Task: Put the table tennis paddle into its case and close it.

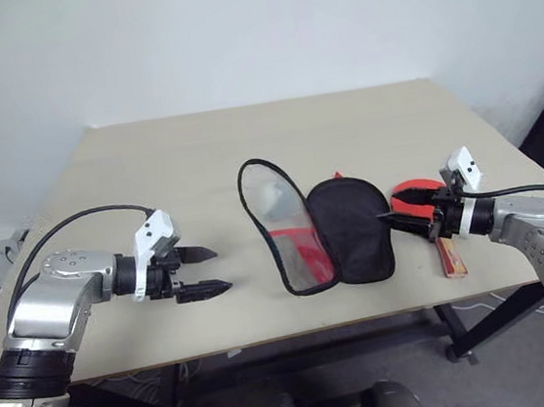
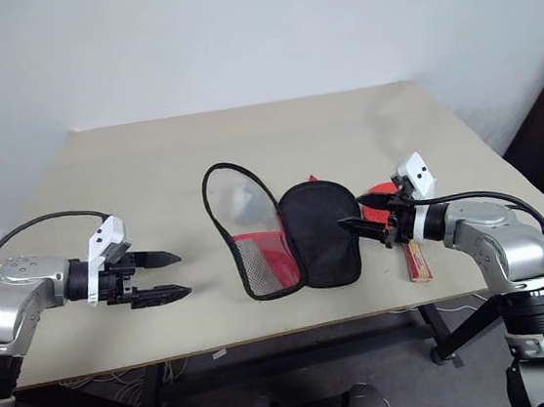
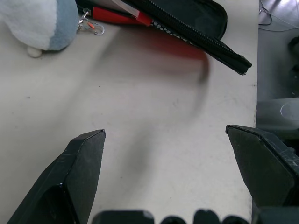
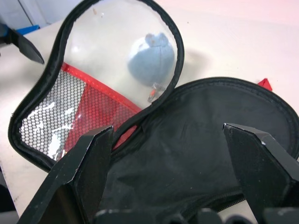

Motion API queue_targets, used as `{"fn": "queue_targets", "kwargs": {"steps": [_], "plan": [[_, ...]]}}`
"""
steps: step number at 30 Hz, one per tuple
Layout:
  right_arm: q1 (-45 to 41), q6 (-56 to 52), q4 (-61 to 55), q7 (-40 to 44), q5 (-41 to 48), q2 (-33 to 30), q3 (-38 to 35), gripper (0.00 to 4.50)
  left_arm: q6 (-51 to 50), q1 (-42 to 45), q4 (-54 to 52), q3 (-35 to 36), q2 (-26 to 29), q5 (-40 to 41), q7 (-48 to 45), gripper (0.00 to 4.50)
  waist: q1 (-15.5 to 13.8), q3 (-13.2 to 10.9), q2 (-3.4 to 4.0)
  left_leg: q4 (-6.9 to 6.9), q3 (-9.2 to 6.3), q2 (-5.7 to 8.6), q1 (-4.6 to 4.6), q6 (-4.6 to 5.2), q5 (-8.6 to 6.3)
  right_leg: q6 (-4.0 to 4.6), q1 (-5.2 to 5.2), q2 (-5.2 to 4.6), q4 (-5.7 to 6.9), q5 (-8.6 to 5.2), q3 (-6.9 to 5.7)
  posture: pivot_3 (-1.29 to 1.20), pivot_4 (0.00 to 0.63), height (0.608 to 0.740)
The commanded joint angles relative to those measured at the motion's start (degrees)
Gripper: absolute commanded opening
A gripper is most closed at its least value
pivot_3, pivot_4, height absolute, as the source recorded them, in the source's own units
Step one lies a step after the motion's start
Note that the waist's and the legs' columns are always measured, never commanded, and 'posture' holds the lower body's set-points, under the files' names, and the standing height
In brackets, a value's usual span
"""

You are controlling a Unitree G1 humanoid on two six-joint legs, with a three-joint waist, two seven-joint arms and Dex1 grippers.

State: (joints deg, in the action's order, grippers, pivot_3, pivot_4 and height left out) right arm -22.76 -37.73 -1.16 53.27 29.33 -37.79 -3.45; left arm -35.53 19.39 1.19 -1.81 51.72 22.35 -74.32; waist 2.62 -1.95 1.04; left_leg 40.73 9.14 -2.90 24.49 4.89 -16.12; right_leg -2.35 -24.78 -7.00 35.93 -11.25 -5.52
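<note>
Case point(image 1: 339, 230) lies unzipped mid-table, clear flap up. Paddle point(image 1: 412, 194) flat beside it, under R gripper point(image 1: 398, 219); jaws spread, empty. L gripper point(image 1: 205, 272) likewise released, well apart. Suggest: R grabs handle, L pins case.

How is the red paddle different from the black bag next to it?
The case is mostly black fabric, unzipped, with its clear flap standing up; the table tennis paddle has a red face and a wooden handle. The case sits mid-table in plain view; the paddle lies partly hidden behind the right gripper. Both rest on the table and have some red.
</note>
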Motion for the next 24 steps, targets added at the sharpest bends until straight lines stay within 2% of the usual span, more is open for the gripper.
{"fn": "queue_targets", "kwargs": {"steps": [1, 12, 18, 24], "plan": [[-0.02, 2.01, 0.34, -1.05, -0.05, 0.56, -2.14, 4.05, 1.42, 2.88, 0.68, -0.64, 0.01, -0.73, -0.34, 4.50, -0.03, 0.01, -0.03, -0.06, 0.00, 0.00, 0.00, -0.08, 0.05, 0.04, -0.03, 0.01, 0.00, 0.02, 0.00, 0.00, 0.000, 0.724], [4.45, 1.69, -0.09, -7.64, 0.21, 0.81, -6.90, 4.05, 2.07, 5.70, 0.16, -3.06, -0.58, -1.17, -1.66, 4.50, 0.01, 0.02, -0.03, -0.32, 0.10, -0.01, 0.02, -0.25, 0.22, 0.13, -0.19, 0.14, -0.02, 0.07, 0.06, 0.00, 0.000, 0.724], [6.79, -2.71, 0.40, -11.02, 0.25, -0.86, -9.27, 4.05, 1.87, 7.73, 0.70, -4.32, -1.93, -0.97, -2.17, 4.50, -0.03, 0.02, -0.04, -0.32, 0.06, -0.01, 0.01, -0.24, 0.24, 0.13, -0.18, 0.15, -0.02, 0.07, 0.06, 0.00, 0.000, 0.724], [7.44, -7.62, 3.45, -14.37, -2.61, -2.71, -7.54, 4.05, 0.91, 11.33, 0.93, -5.64, -3.01, -0.87, -2.90, 4.50, 0.01, 0.02, -0.04, -0.32, 0.03, 0.01, 0.01, -0.13, 0.30, 0.13, -0.16, 0.14, -0.03, 0.07, 0.08, 0.00, 0.000, 0.724]]}}
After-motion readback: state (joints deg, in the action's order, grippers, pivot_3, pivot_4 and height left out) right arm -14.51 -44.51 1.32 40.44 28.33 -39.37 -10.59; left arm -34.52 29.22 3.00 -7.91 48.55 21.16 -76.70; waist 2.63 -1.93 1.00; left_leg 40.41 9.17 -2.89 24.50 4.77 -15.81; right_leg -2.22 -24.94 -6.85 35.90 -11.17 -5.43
